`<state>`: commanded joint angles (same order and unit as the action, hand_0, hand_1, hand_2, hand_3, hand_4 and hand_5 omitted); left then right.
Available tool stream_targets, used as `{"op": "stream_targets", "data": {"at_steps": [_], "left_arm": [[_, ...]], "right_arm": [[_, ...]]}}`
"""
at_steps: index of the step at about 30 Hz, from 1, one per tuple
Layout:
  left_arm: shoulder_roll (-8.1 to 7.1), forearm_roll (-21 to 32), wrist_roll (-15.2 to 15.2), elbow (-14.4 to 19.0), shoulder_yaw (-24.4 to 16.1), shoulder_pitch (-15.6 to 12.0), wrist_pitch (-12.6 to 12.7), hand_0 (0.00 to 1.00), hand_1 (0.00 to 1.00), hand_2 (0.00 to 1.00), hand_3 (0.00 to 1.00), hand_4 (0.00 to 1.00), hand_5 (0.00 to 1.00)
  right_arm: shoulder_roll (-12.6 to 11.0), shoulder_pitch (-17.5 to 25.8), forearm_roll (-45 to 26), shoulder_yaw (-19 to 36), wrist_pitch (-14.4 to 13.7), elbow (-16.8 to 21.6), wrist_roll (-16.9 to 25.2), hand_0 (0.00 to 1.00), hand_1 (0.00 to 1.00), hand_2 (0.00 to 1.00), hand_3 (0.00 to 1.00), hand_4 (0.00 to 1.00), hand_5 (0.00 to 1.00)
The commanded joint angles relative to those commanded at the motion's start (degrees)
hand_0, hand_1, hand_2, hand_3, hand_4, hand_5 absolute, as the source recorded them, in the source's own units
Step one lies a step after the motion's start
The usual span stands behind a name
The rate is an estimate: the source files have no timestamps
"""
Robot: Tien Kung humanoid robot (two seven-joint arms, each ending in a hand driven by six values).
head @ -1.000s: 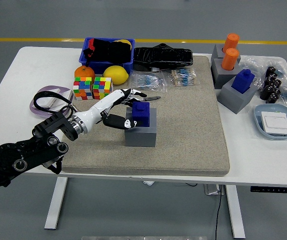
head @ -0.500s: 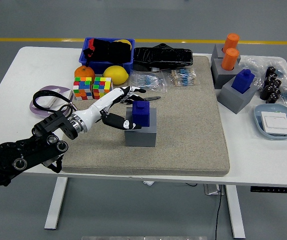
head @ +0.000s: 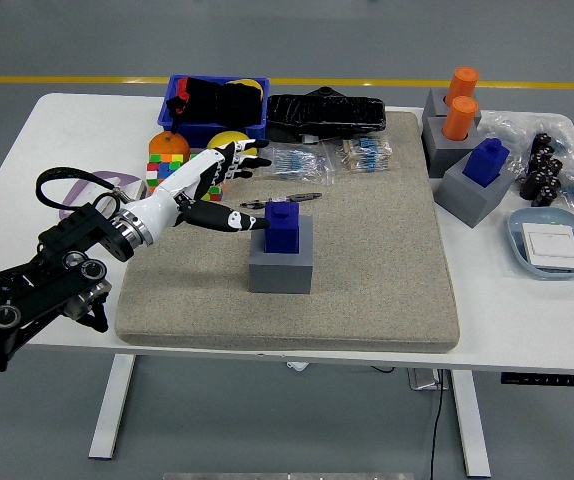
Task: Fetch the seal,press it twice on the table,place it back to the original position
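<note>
A blue seal [head: 284,228] stands upright in its grey block holder [head: 281,261] on the beige mat [head: 367,250]. My left hand [head: 229,190], white with black fingertips, is open just left of the seal and a little above the mat; its fingers are spread and hold nothing. The thumb tip reaches close to the seal's left side, and I cannot tell whether it touches. My right arm does not show.
A second blue seal [head: 487,160] in a grey holder and two orange seals [head: 460,103] stand at the right. Rubik's cubes [head: 166,172], an orange, a lemon, a blue bin [head: 215,105], bagged parts and a black pouch [head: 325,112] lie behind. A blue-grey dish [head: 552,244] sits at the far right.
My left hand has let go of the seal and drawn back to the left and upward, fingers spreading. The seal stays in its holder.
</note>
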<state>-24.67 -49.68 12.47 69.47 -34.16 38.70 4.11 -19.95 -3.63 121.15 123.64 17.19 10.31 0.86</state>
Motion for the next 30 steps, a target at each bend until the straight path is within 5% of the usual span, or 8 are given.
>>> {"op": "stream_targets", "data": {"at_steps": [3,7,9,10,13,15,16,30], "left_arm": [[-1.88,0.6,-1.22,1.66,-4.98,-1.82,-1.9,0.981,0.998,0.998,0.998,0.998,0.277],[-3.68,1.55,-0.58,-0.4,-9.96,-3.22,-0.59,0.983,0.998,0.998,0.998,0.998,0.325],[-4.31,2.74,0.97,-2.84,-11.32,-3.86,2.27,0.983,0.998,0.998,0.998,0.998,0.325],[-4.46,3.29,2.11,-3.71,-11.52,-4.11,4.2,0.955,0.997,0.998,0.995,0.998,0.541],[-4.58,5.04,5.64,-6.92,-12.15,-5.16,10.81,0.955,0.997,0.998,0.995,0.998,0.541],[-4.52,5.55,6.09,-8.57,-12.52,-5.83,11.64,0.955,0.997,0.998,0.995,0.998,0.541],[-4.45,5.54,6.16,-9.34,-12.63,-6.09,11.71,0.875,0.879,0.839,0.881,0.897,0.139],[-2.75,6.1,5.41,-16.51,-17.38,-9.81,11.94,0.856,0.851,0.827,0.869,0.881,0.128]], "right_arm": [[-0.09,0.05,0.04,0.04,-0.04,0.0,-0.04,0.784,0.684,0.664,0.623,0.815,0.448],[-0.17,0.2,0.01,-0.14,-0.09,0.0,-0.24,0.784,0.685,0.664,0.623,0.814,0.449],[-0.13,0.17,-0.12,-0.39,-0.04,0.0,-0.32,0.784,0.685,0.664,0.623,0.814,0.449],[-0.11,0.15,-0.17,-0.48,-0.02,0.0,-0.33,0.784,0.685,0.664,0.623,0.815,0.45],[-0.07,0.1,-0.34,-0.88,0.01,0.0,-0.47,0.784,0.685,0.664,0.623,0.815,0.45],[-0.07,0.12,-0.42,-1.05,0.03,0.0,-0.49,0.784,0.685,0.664,0.623,0.815,0.45],[-0.07,0.15,-0.43,-1.09,0.02,0.0,-0.49,0.784,0.685,0.664,0.622,0.815,0.452],[-0.02,0.49,-0.36,-1.05,-0.45,0.0,-0.84,0.784,0.683,0.664,0.621,0.814,0.453]]}}
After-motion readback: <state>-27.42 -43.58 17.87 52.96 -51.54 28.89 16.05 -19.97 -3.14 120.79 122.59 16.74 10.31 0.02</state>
